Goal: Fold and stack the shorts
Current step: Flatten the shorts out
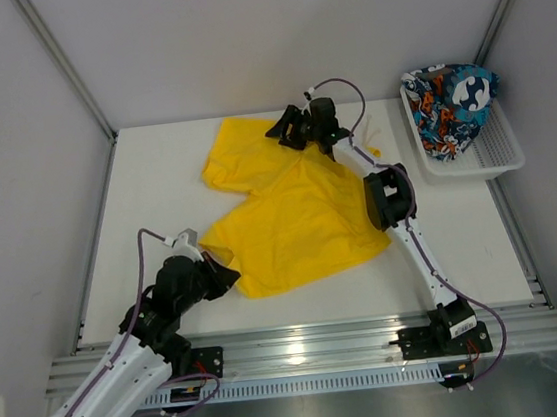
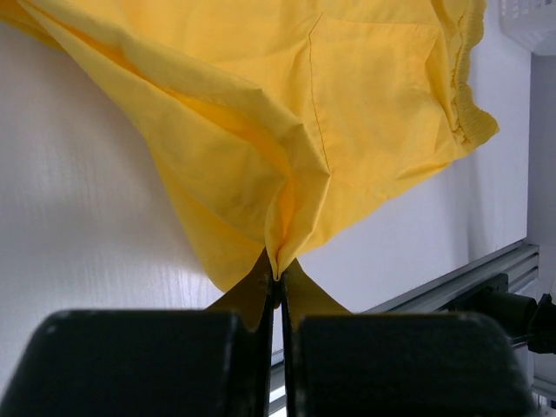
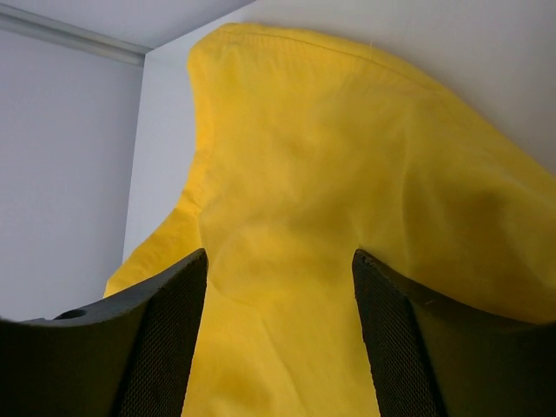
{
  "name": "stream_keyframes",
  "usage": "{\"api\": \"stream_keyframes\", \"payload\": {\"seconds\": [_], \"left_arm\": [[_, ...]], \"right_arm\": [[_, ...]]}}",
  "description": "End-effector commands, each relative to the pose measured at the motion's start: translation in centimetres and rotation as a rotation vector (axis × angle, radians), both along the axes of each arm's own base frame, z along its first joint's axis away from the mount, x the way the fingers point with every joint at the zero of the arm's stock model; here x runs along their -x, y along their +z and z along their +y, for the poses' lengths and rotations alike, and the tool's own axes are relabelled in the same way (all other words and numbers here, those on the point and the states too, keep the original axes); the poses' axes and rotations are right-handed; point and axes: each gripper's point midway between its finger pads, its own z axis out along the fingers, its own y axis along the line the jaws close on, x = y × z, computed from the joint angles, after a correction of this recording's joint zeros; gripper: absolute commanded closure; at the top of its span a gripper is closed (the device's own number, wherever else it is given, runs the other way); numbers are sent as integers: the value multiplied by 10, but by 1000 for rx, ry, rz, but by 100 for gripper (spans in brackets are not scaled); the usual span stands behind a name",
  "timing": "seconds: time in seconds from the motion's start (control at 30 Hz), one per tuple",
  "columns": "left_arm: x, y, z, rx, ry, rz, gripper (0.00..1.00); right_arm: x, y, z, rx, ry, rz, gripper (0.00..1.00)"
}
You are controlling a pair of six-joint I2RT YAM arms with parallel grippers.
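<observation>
The plain yellow shorts [image 1: 290, 217] lie spread on the white table, partly rumpled. My left gripper [image 1: 228, 275] is at their near-left corner and is shut on a pinch of the yellow cloth [image 2: 347, 104], which rises in a fold from the jaws [image 2: 280, 282]. My right gripper [image 1: 285, 132] hovers over the far edge of the same shorts. It is open, with yellow cloth [image 3: 304, 174] filling the gap between its fingers [image 3: 279, 256]. The printed teal, orange and black shorts [image 1: 448, 109] sit bunched in the basket at the far right.
A white mesh basket [image 1: 499, 158] stands at the table's far right corner. Thin white drawstring ends [image 1: 372, 142] lie between it and the yellow shorts. A metal rail [image 1: 304, 341] runs along the near edge, and grey walls enclose the sides and back.
</observation>
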Motion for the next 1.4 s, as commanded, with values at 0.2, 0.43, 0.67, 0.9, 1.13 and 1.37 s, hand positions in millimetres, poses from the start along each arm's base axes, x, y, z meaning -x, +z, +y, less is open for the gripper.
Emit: {"api": "stream_keyframes", "payload": {"seconds": [0.2,0.43,0.67,0.9,1.13,1.37], "left_arm": [[-5,31,11,6,63,-75,99],[0,32,8,-8,36,-31,97],[-2,47,18,17,103,-68,1],[-45,138,69,-216,320,-222,1],[-131,157,86,-100,327,-211,1],[-218,82,91,29,302,-10,4]], "right_arm": [[1,33,-12,-16,42,-74,27],[44,87,12,48,184,-251,24],[97,90,43,51,362,-211,25],[148,53,61,150,424,-125,26],[175,17,63,229,418,-57,27],[192,-11,60,249,408,12,31]]}}
